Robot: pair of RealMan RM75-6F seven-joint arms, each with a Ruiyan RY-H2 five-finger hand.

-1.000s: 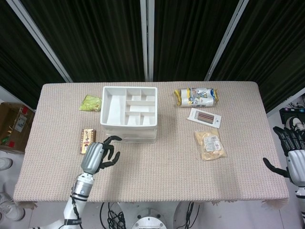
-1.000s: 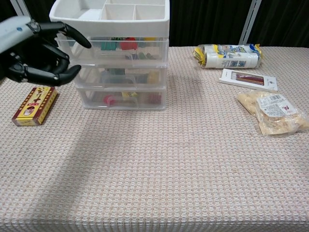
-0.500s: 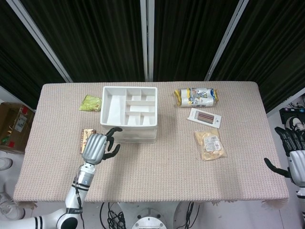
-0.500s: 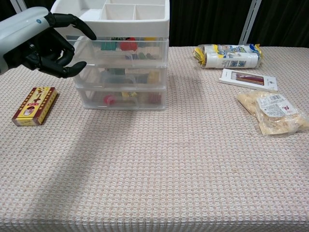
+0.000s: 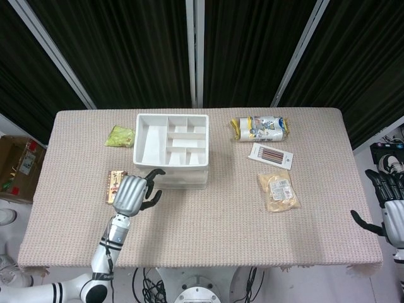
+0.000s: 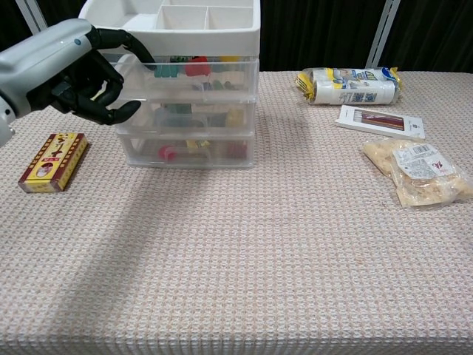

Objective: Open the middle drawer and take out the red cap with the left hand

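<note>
The left hand point(image 6: 77, 74) closes in on the drawer unit's point(image 6: 188, 111) front-left corner — fingers curled, empty — the middle drawer point(image 6: 191, 117) shut, red cap visible in the top one.

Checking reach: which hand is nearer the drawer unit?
Left. The left hand is at the drawer unit's front-left corner; the right hand hangs off the table's far right edge.

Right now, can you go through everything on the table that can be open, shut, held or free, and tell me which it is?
Top drawer: shut.
Middle drawer: shut.
Bottom drawer: shut.
Top tray: uncovered, its compartments look empty.
Left robot hand: fingers curled at the drawer unit's left front corner, holding nothing.
Right robot hand: off the table's right edge, holding nothing.
Red box: lying flat, free.
</note>
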